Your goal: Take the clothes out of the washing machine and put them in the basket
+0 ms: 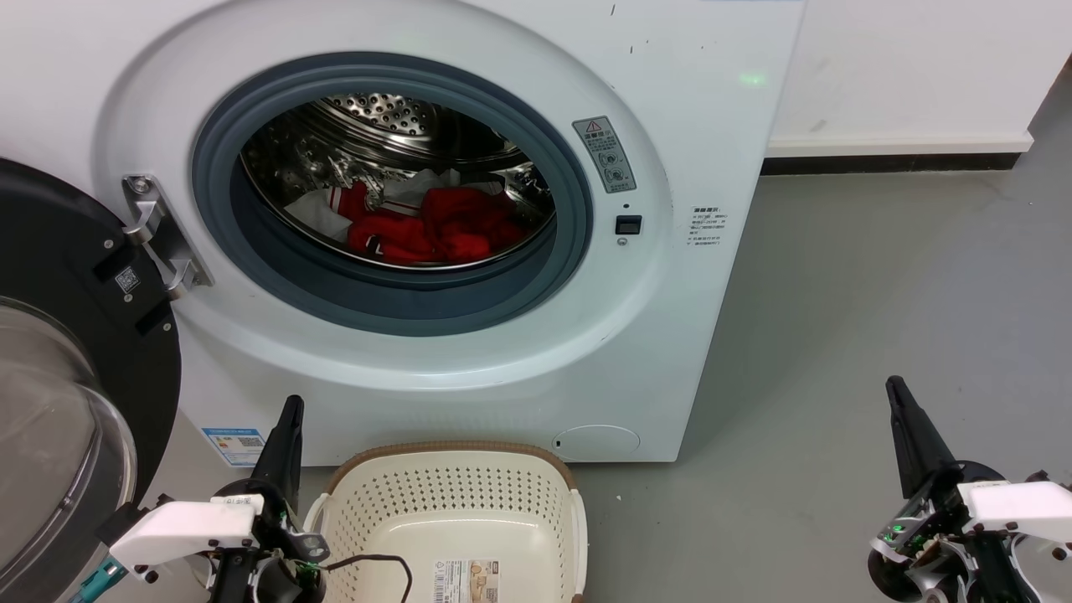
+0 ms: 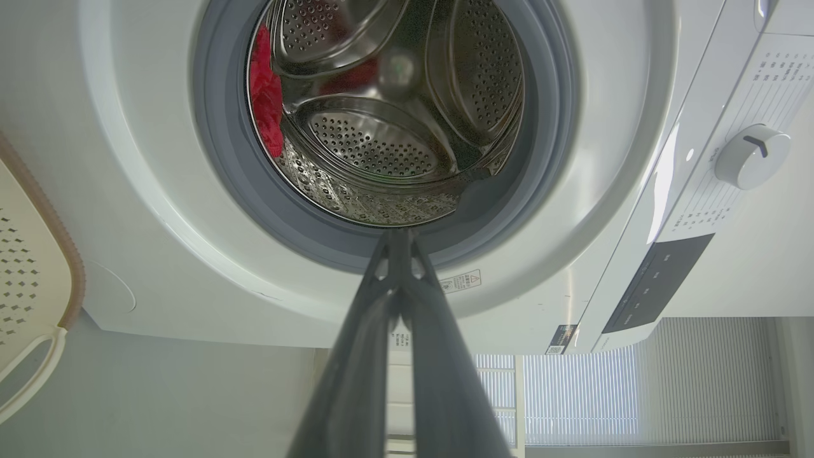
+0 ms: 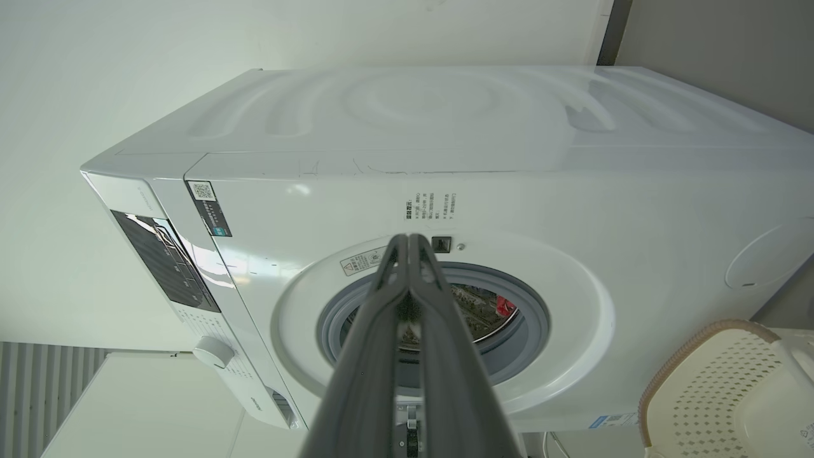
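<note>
The washing machine stands before me with its door swung open to the left. Red and white clothes lie in a heap at the bottom of the steel drum; a red edge of the clothes shows in the left wrist view. The cream basket sits on the floor just in front of the machine, nothing inside it. My left gripper is shut and holds nothing, low at the basket's left. My right gripper is shut too, far to the right over the floor.
Grey floor stretches to the right of the machine, up to a white wall with a dark skirting. A thin black cable hangs over the basket's near left part. The open door takes up the left side.
</note>
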Robot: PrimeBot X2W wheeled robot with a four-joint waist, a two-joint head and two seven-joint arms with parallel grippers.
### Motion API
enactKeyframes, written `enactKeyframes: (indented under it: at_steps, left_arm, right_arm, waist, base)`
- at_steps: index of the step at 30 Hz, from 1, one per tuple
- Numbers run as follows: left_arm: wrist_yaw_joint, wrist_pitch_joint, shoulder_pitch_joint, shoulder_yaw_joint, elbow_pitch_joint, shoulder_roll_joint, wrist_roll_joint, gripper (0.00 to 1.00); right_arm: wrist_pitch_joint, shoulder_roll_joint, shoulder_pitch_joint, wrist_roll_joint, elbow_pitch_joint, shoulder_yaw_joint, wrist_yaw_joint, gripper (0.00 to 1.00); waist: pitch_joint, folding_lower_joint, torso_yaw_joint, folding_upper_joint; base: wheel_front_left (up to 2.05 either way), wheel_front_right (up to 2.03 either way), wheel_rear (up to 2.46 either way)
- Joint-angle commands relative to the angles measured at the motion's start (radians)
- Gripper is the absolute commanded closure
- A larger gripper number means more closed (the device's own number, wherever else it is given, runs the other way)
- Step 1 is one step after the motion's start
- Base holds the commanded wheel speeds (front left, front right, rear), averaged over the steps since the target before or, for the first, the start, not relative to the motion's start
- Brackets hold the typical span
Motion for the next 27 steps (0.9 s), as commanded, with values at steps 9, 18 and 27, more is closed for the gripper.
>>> enactKeyframes:
  at_steps: [9, 18, 27]
  left_arm:
    - [-0.002, 0.003, -0.005, 0.002, 0.0, -0.002, 0.002, 1.0]
    - [-0.002, 0.003, -0.005, 0.002, 0.0, -0.002, 0.002, 1.0]
    - [-0.002, 0.003, -0.005, 0.002, 0.0, -0.002, 0.002, 1.0]
  right_arm:
    - [0.002, 0.004, -0.014, -0.005, 0.001, 0.0, 0.0, 1.0]
    - [0.002, 0.004, -0.014, -0.005, 0.001, 0.0, 0.0, 1.0]
    - [0.002, 0.004, -0.014, -0.005, 0.001, 0.0, 0.0, 1.0]
  waist:
    - [0.0, 0.0, 0.0, 0.0]
    - [0.0, 0.0, 0.0, 0.0]
    - [0.0, 0.0, 0.0, 0.0]
  base:
    - [0.0, 0.0, 0.0]
    - [0.0, 0.0, 0.0]
    - [0.0, 0.0, 0.0]
